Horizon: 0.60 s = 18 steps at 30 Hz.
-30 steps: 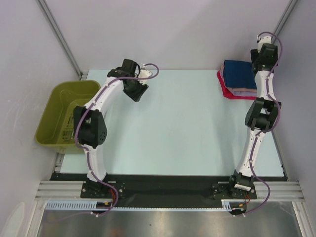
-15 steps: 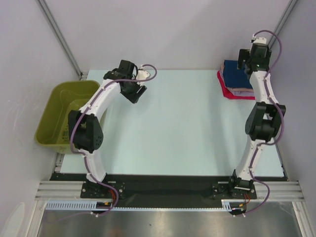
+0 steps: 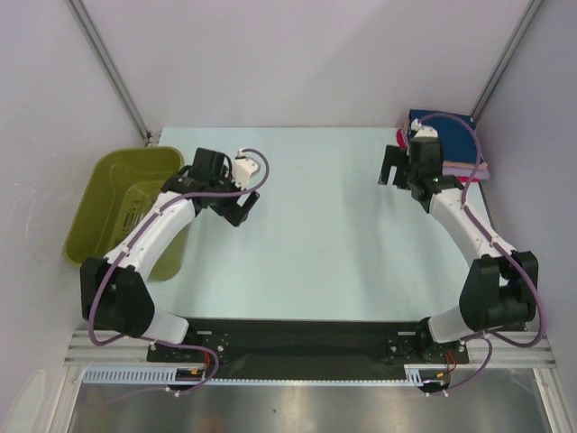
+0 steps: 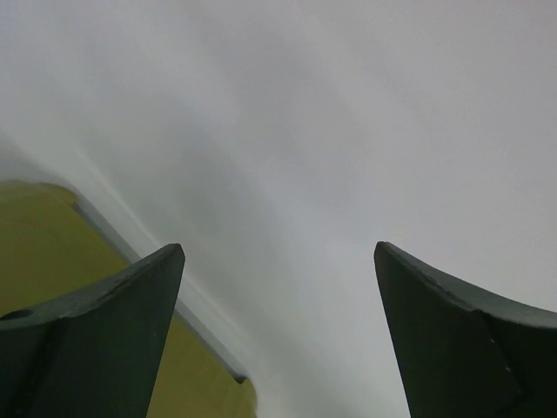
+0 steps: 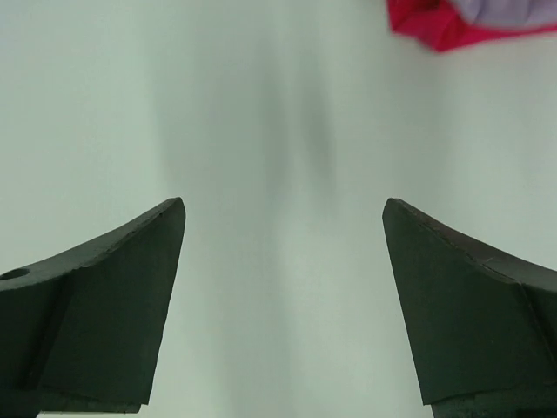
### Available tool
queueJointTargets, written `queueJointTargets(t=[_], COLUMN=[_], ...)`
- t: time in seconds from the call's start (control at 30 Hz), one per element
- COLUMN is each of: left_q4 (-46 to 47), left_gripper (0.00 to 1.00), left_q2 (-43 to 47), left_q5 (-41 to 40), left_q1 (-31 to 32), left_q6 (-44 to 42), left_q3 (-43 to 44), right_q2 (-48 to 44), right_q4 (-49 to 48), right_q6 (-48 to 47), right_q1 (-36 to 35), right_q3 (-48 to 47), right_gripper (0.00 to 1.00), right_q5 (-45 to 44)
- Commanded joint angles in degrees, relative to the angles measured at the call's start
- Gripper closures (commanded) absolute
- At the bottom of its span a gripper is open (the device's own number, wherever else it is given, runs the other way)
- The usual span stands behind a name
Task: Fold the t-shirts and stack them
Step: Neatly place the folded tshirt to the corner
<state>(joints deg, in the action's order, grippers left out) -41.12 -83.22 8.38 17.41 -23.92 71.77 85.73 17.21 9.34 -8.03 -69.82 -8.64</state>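
Location of goods: I find the t-shirts [image 3: 448, 135] folded in one stack at the far right corner of the table [image 3: 315, 244], well apart from the basket [image 3: 95, 216].
Stack order: the navy tee [image 3: 442, 126] is on top and the red tee [image 5: 431, 24] at the bottom. Pale layers lie between them, partly hidden by the right arm.
Left hand [image 4: 278, 261]: fingers spread and holding nothing, near the basket's inner side.
Right hand [image 5: 283, 209]: fingers spread and holding nothing, over bare table just beside the stack's left edge.
Handling: I judge the tees light, limp and compliant. They will slump if lifted at a single point, and the layers can slide on one another.
Where to take hold: I would pinch a folded edge through all plies, or take both ends with both hands, never a loose sleeve.
Risk: a nudge from the right hand could skew the stack.
Standing: every tee I can see lies folded.
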Motion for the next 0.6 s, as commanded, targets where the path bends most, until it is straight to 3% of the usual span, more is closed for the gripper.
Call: queueJointTargets(t=[0.0,0.2,0.43,0.57], left_q4=[6.1,13.0,16.1,16.4], left_gripper=[0.03,0.01,0.0,0.0], left_q2=[3.8,11.8,17.3,18.3], left_q5=[1.2,-1.5,-1.0,-1.1], left_q1=[-0.4,-0.4,-0.4,-0.5], left_q6=[3.2,2.7,2.7,2.4], left_q3=[-7.4,-17.6,-22.5,-23.1], right_q2=[-6.3,-14.2,-22.7,-24.9], right_q4=[0.7,0.9,-3.5,-4.2], right_q6=[7.1,12.6,15.8,15.7], right_q1=[-2.6,-4.4,-4.5,-4.5], right_q3=[5.0,15.6,25.8,27.1], right_gripper=[0.0,0.0,0.0,0.0], right_q5=[-0.2,2.3,5.0,4.7])
